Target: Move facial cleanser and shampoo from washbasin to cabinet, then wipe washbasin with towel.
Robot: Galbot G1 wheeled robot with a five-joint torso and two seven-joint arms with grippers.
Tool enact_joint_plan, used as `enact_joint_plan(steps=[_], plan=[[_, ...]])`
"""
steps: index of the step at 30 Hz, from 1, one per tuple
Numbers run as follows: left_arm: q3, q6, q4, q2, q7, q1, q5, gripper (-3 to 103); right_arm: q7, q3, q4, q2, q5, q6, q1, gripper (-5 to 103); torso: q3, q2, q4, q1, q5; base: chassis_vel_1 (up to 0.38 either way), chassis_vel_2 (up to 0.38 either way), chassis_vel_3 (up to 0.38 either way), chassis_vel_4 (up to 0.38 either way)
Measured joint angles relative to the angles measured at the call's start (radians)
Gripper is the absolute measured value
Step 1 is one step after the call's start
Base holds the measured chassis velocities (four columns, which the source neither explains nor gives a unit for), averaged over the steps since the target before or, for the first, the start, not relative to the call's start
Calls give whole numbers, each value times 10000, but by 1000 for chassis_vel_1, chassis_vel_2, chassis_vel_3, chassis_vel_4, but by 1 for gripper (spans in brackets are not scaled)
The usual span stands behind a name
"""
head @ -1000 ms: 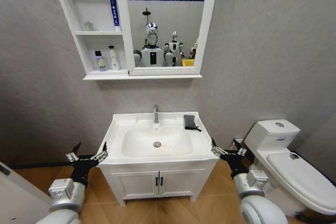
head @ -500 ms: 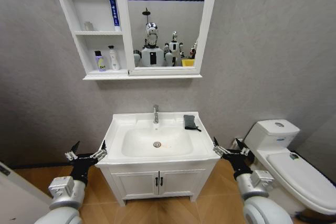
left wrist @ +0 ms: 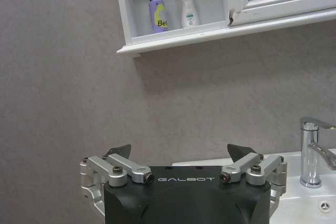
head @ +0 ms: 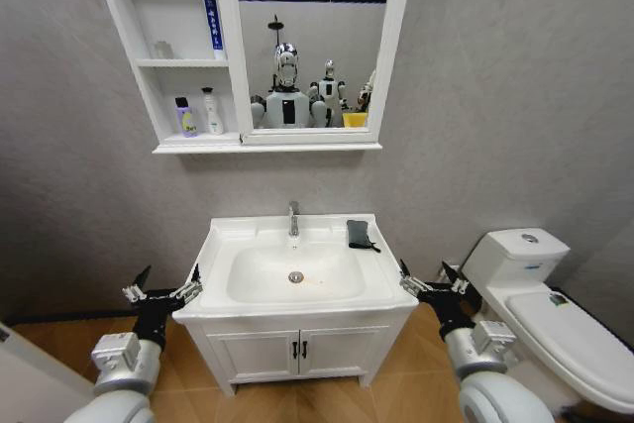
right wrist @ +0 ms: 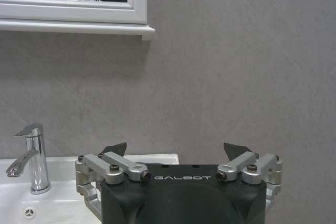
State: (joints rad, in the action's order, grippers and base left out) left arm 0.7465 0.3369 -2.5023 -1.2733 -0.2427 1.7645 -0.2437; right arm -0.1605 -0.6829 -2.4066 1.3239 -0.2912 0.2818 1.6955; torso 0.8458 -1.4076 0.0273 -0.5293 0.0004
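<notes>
Towel (head: 361, 234) lies on the washbasin (head: 212, 245) rim's far right, long axis running near to far. Right gripper (head: 430, 284) is nearer, low beside the right edge, fingers open; left gripper (head: 162, 293) likewise open. Left wrist view shows two bottles (left wrist: 174, 9) on the cabinet (left wrist: 173, 40) shelf.

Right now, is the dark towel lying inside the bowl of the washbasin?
No, the towel lies on the flat back right rim of the washbasin, beside the tap, outside the bowl.
</notes>
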Motion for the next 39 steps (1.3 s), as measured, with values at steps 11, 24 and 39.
enact_joint_plan(steps=[11,24,39], plan=[[0,1,14,6,-3,-1,-5,100,-436,150,700,-705,-1082,612,-913,100,-1,0,4,2,-1,-68,74,71,-73],[-2,2,22,6,0,-2,-6,100,-1493,1076,3757,-4320,-4466,2087,-4537,100,0,-1,6,1,1,0,0,0,0],[-2,3,22,7,1,-2,-6,100,-3477,5292,7529,-4013,-6690,2933,-9497,100,-1,0,4,1,-3,0,0,0,0]])
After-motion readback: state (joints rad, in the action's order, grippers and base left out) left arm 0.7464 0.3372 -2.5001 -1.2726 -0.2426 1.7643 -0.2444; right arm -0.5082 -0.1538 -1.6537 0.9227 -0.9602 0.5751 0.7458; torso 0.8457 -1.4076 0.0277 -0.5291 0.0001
